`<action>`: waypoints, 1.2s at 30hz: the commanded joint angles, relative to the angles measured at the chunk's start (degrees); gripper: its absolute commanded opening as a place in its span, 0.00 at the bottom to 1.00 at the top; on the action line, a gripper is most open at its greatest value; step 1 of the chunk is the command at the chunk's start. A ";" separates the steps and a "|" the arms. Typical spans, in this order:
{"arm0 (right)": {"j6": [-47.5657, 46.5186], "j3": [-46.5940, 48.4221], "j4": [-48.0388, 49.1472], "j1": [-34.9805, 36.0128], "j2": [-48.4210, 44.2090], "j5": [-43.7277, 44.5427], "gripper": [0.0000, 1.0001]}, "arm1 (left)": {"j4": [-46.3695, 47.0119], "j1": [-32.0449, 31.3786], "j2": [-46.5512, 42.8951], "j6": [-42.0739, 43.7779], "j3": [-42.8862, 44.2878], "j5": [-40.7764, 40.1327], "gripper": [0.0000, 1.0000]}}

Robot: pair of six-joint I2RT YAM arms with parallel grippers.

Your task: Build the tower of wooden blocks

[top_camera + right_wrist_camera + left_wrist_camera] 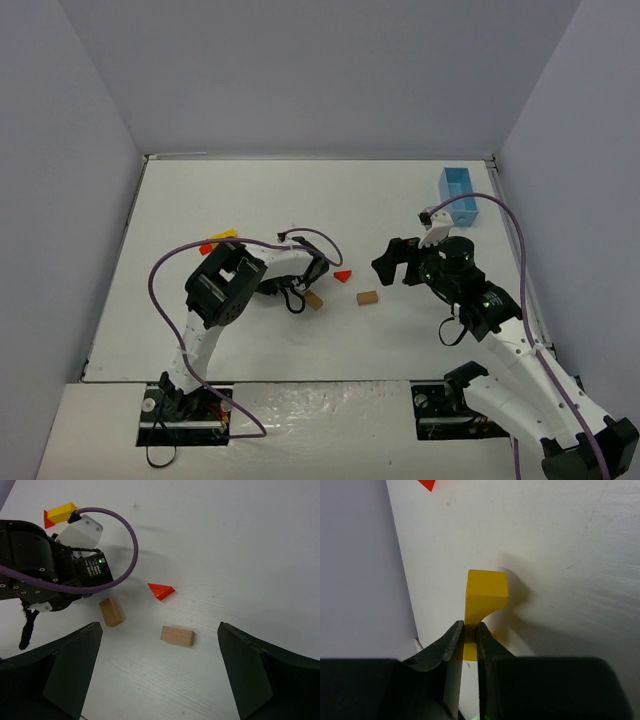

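Note:
My left gripper (469, 626) is shut on a yellow arch-shaped block (486, 592) close to the table's left edge. A red wedge (427, 484) lies just beyond it. From above, another yellow block (222, 236) and that red wedge (207, 247) peek out past the left arm, which hides the gripper. My right gripper (159, 626) hangs open above a tan block (177, 635), touching nothing. A second tan block (111, 612) and another red wedge (161, 590) lie loose nearby. No stacked tower shows.
A light-blue box (458, 196) stands at the table's far right edge. The left arm's body and purple cable (125, 525) sit just left of the loose blocks. Grey walls close in the table on three sides.

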 commanded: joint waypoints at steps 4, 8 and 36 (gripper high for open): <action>0.34 -0.04 2.18 -0.12 -0.99 -0.83 0.98 | -3.42 -2.18 1.37 -4.12 3.17 1.79 0.13; 0.25 -0.24 1.95 -0.12 -1.64 -0.67 0.98 | -3.33 -3.40 1.48 -4.46 4.02 3.34 0.19; -3.34 3.33 -2.79 -0.12 -4.62 -3.34 1.00 | 9.87 6.34 -30.15 19.47 -0.58 33.01 0.72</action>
